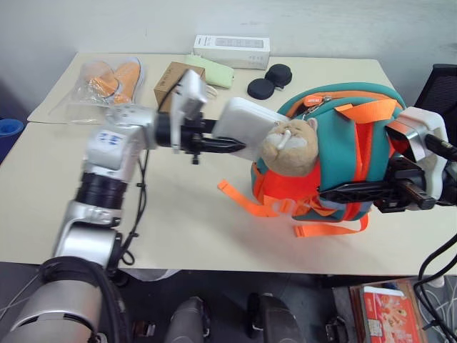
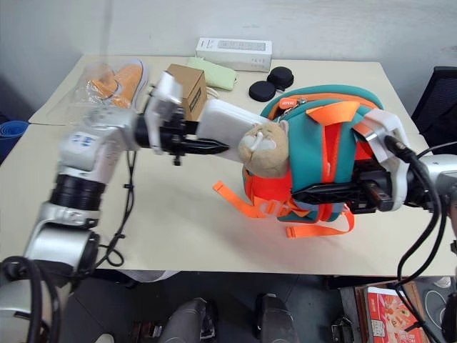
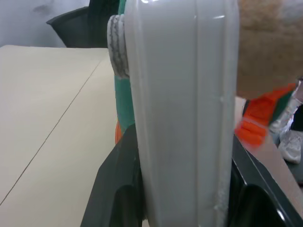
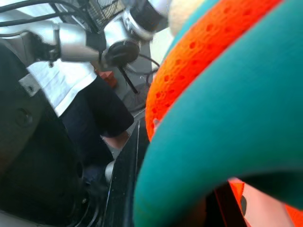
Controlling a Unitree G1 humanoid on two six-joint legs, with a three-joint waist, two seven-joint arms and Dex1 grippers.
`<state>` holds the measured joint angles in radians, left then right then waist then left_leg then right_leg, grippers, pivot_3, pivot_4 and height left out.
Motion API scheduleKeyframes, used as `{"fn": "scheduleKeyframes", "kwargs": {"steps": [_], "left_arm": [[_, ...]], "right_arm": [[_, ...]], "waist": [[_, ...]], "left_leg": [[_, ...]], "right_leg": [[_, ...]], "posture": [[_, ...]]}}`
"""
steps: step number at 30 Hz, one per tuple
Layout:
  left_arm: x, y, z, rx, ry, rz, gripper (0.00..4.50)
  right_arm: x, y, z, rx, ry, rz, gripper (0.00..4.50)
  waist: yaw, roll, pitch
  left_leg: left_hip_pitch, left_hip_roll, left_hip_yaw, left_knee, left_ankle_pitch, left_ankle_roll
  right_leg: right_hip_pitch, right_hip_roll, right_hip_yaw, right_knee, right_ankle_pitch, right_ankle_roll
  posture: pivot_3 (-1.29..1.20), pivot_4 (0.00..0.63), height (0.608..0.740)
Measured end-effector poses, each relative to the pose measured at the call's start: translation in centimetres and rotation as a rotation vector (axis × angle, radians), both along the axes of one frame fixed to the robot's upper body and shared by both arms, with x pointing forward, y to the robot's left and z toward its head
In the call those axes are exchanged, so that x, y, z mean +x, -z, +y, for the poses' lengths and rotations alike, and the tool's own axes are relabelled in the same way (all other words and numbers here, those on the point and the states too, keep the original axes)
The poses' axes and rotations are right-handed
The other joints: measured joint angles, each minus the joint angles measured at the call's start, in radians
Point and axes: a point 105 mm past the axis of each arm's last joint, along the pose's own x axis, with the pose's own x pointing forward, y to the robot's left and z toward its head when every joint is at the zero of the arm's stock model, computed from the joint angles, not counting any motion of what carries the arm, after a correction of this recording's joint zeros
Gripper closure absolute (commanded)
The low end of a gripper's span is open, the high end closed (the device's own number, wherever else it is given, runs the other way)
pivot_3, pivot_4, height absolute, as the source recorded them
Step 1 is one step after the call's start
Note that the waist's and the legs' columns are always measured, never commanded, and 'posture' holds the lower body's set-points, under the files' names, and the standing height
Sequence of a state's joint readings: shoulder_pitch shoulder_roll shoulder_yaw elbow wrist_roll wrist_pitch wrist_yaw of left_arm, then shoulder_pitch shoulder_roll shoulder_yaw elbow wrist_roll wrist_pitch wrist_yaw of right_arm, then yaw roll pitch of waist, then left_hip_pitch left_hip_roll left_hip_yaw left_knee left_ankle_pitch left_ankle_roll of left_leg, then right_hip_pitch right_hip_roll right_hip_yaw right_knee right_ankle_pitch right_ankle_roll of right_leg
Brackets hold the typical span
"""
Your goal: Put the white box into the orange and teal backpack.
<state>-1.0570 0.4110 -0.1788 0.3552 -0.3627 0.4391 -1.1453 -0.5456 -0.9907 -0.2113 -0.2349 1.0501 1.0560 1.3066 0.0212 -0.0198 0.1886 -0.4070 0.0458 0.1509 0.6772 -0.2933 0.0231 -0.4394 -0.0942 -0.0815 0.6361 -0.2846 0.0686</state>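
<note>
My left gripper [image 1: 230, 141] is shut on the white box [image 1: 246, 123] and holds it above the table, pointing right. The box's far end meets the upper rim of the orange and teal backpack [image 1: 353, 146], just behind the tan plush animal [image 1: 289, 146]; I cannot tell whether it is inside. In the left wrist view the white box [image 3: 184, 118] stands clamped between the two black fingers [image 3: 118, 189]. The backpack stands upright on the table [image 1: 178, 214]. My right gripper [image 1: 335, 193] is shut on its lower right side, and the wrist view shows teal and orange fabric [image 4: 227, 94] close up.
At the table's back lie a long white carton [image 1: 232, 50], a brown cardboard cube [image 1: 171, 82], a pale green case [image 1: 218, 71], two black discs [image 1: 270, 80] and bagged orange shoes [image 1: 107, 82]. A black chair [image 1: 441, 86] stands at the right edge.
</note>
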Motion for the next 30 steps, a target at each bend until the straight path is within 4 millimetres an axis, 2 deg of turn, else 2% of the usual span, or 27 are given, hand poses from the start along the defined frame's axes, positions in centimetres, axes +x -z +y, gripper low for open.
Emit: {"fn": "scheduleKeyframes", "kwargs": {"steps": [5,9,11,15,19,22,25,27,30], "left_arm": [[1.1,2.4,-4.5,0.006,-0.041,-0.019,3.08],[1.7,3.0,-6.5,0.003,-0.088,-0.039,1.85],[1.8,2.7,-5.7,-0.006,-0.1,-0.027,1.3],[1.8,1.3,-1.2,-0.044,-0.14,-0.014,0.1],[0.4,-0.4,3.6,-0.075,-0.135,0.001,0.02],[-1.7,-1.9,5.6,-0.091,-0.082,0.038,0.02],[-4.1,-3.8,5.9,-0.109,-0.013,0.026,0.02],[-5.1,-4.6,4.4,-0.124,0.016,-0.021,0.02],[-5.6,-3.7,1.5,-0.089,0.031,-0.059,0.02]], "right_arm": [[0.2,0.5,0.4,-0.004,0.031,-0.011,4.47],[0.5,0.9,0.6,-0.005,0.059,-0.013,4.5],[0.4,1.3,0.6,-0.01,0.073,-0.007,4.5],[0.1,1.8,0.5,-0.009,0.092,0.006,4.5],[0.1,1.8,0.4,-0.005,0.108,0.005,4.5],[0.1,2.0,0.5,-0.006,0.117,0.01,4.5],[0.2,2.0,0.5,-0.003,0.121,0.011,4.5],[0.2,1.9,0.5,-0.001,0.12,0.011,4.5],[0.1,1.9,0.6,0.003,0.119,0.013,4.5]], "waist": [[-0.001,0.0,0.0],[0.0,0.0,0.0],[-0.005,0.0,0.0],[-0.025,0.0,0.0],[-0.025,0.0,0.0],[-0.02,0.0,0.0],[-0.017,0.0,0.0],[-0.011,0.0,0.0],[-0.006,0.0,0.0]], "left_leg": [[-0.001,0.001,0.0,0.002,-0.001,0.001],[-0.001,0.001,-0.001,0.003,-0.001,0.001],[-0.001,0.002,-0.001,0.002,-0.001,0.001],[0.0,0.003,-0.001,0.001,-0.001,0.0],[0.0,0.003,-0.001,0.002,-0.001,0.0],[-0.001,0.002,-0.003,0.003,-0.001,0.0],[0.0,0.001,-0.005,0.004,-0.001,0.001],[0.003,0.001,-0.007,0.004,-0.002,0.001],[0.003,0.001,-0.006,0.004,-0.002,0.002]], "right_leg": [[0.0,-0.001,0.0,0.001,0.0,0.0],[0.0,-0.001,0.0,0.001,0.0,0.0],[0.0,-0.001,0.0,0.001,0.0,0.0],[-0.001,0.0,0.001,0.002,0.0,0.0],[0.0,0.0,0.001,0.003,-0.001,-0.001],[0.001,-0.001,0.002,0.002,-0.001,-0.001],[0.004,-0.002,0.004,0.001,0.0,-0.001],[0.01,-0.002,0.003,-0.002,0.0,0.0],[0.01,-0.001,0.003,-0.003,0.001,0.001]], "posture": [[0.0,0.15,0.74],[0.0,0.15,0.74],[0.0,0.15,0.74],[0.0,0.15,0.74],[0.0,0.15,0.74],[0.0,0.15,0.74],[0.0,0.15,0.74],[0.0,0.15,0.74],[0.0,0.15,0.74]]}}
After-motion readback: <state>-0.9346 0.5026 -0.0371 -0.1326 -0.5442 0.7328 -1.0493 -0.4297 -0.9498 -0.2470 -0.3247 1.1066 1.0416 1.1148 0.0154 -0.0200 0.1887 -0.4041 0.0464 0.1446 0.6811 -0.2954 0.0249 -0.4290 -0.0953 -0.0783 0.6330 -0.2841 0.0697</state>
